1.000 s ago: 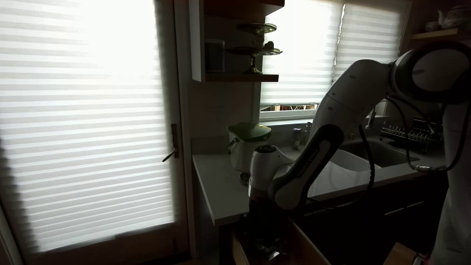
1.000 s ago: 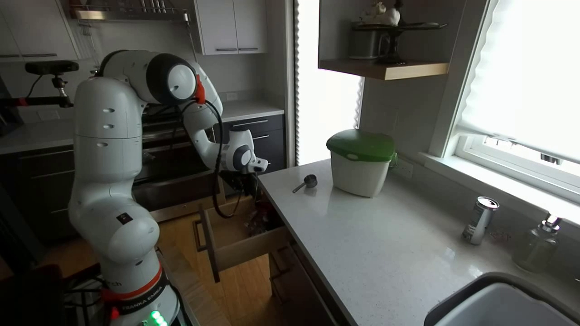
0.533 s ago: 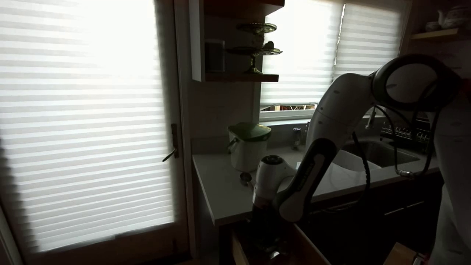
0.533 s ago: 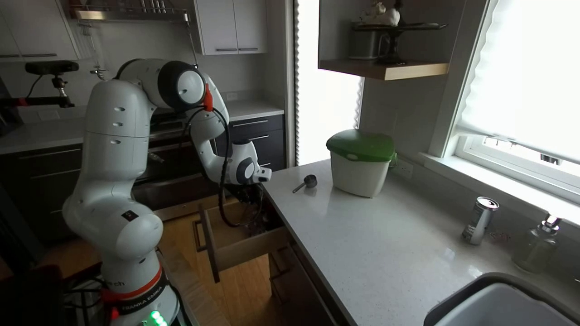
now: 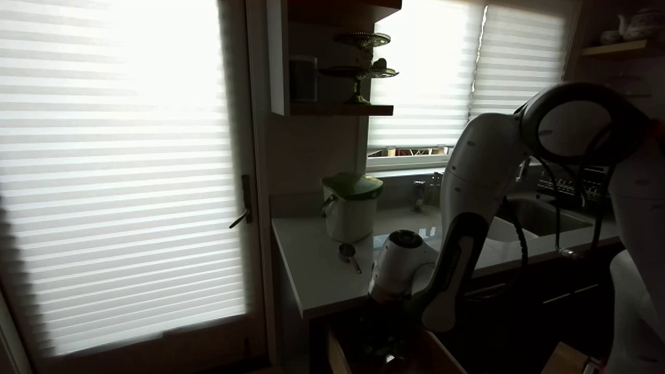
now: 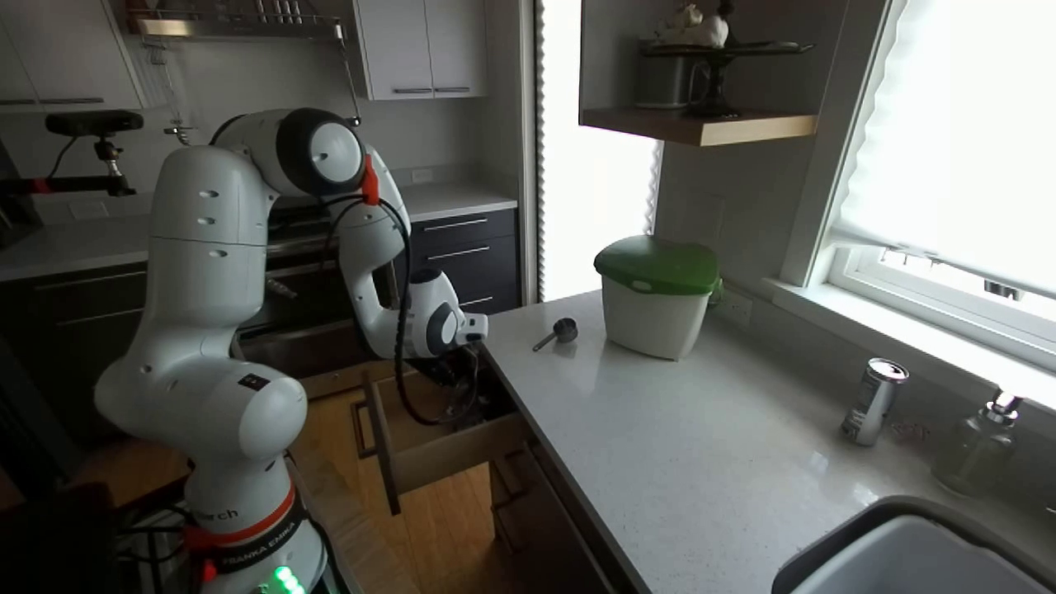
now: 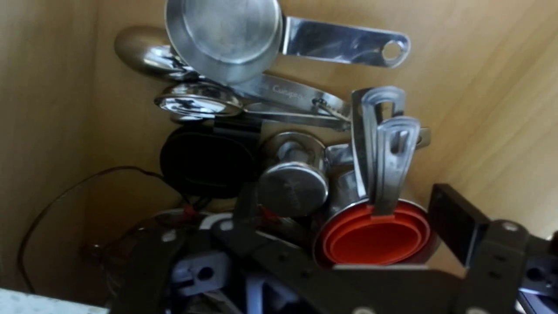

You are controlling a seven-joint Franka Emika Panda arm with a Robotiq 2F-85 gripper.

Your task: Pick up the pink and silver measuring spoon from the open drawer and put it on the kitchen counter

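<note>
The measuring spoon [image 7: 377, 244] shows in the wrist view as nested red cups with silver handles standing up, among other utensils in the wooden drawer [image 7: 488, 100]. My gripper [image 7: 351, 213] is open, with one dark finger on each side of the red cups and nothing held. The left finger lies over other utensils beside a small silver cup. In both exterior views the gripper is a dark shape inside the open drawer [image 6: 462, 450], and the measuring spoon cannot be made out there. The pale kitchen counter [image 6: 652, 445] borders the drawer; it also shows in an exterior view [image 5: 317, 283].
A silver scoop [image 6: 565, 330] and a green-lidded bin [image 6: 656, 322] stand on the counter. In the drawer lie a large silver measuring cup [image 7: 231, 30], silver spoons [image 7: 196, 102], a small silver cup [image 7: 293, 187] and a black object [image 7: 207, 161]. A can [image 6: 874, 404] stands near the window.
The arm has come down and the gripper sits lower in the drawer. In an exterior view the wrist has shifted right, uncovering the scoop on the counter.
</note>
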